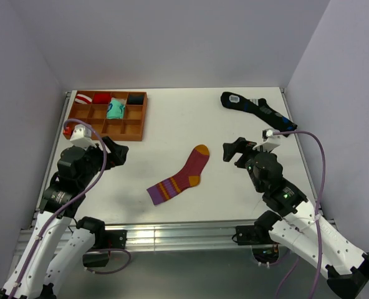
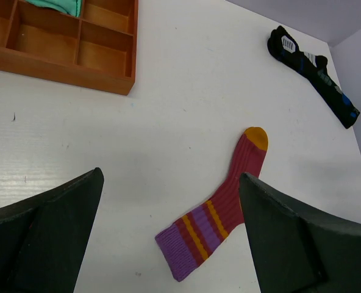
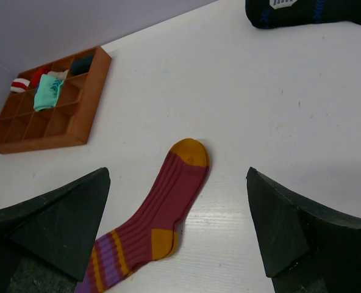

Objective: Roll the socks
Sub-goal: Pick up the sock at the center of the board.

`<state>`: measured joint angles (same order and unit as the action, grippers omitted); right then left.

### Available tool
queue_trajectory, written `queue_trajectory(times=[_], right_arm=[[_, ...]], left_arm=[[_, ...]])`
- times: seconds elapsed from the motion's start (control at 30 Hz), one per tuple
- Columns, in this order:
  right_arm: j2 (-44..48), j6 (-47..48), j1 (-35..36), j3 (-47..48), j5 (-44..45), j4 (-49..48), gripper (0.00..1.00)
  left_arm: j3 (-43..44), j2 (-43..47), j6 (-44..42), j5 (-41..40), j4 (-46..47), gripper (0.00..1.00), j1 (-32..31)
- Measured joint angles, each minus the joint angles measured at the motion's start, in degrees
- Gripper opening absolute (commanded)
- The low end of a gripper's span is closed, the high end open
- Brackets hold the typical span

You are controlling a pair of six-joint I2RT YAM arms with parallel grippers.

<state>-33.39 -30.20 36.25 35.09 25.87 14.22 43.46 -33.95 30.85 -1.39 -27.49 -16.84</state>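
rail point(image 1: 172, 235): behind both grippers, a bare aluminium strip along the near edge where the arms are bolted on
left gripper point(image 2: 171, 178): fingers spread wide, nothing in them, hanging above the table and touching nothing
right gripper point(image 1: 227, 152): same deal, spread right out and empty, also up off the surface
sock point(image 1: 181, 177): lies flat on the table in the gap between the two grippers, touching neither. Purple cuff sits nearest the arms and the orange toe points away. From the left gripper it's ahead and over toward its right finger. From the right gripper it's ahead and running off toward its left finger.
table point(image 1: 191, 118): plain white, matte, faint grain and a couple of tiny dark specks, pretty clean otherwise
tray point(image 1: 144, 115): past the left gripper in the far left corner, brown wood split into small compartments
rolled bundles point(image 1: 114, 109): in the tray's back compartments, one teal, one red, one red-and-white striped, one dark
black sock point(image 1: 259, 109): past the right gripper at the far right, stretched out at an angle, blue marks on it
walls point(image 1: 172, 43): blank pale lilac-grey panels boxing in the table at the left, back and right
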Motion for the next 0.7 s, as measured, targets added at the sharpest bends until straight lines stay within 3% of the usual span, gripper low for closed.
queue_trajectory(times=[0.5, 0.7], right_arm=[[-4.8, 3.1, 1.1, 1.4, -2.2, 0.1, 0.97], [-20.9, 3.1, 15.1, 6.3, 0.8, -2.0, 0.85]], left_arm=[[0.0, -0.1, 0.1, 0.0, 0.1, 0.99, 0.0], [0.2, -1.6, 1.0, 0.3, -0.5, 0.99, 0.0]])
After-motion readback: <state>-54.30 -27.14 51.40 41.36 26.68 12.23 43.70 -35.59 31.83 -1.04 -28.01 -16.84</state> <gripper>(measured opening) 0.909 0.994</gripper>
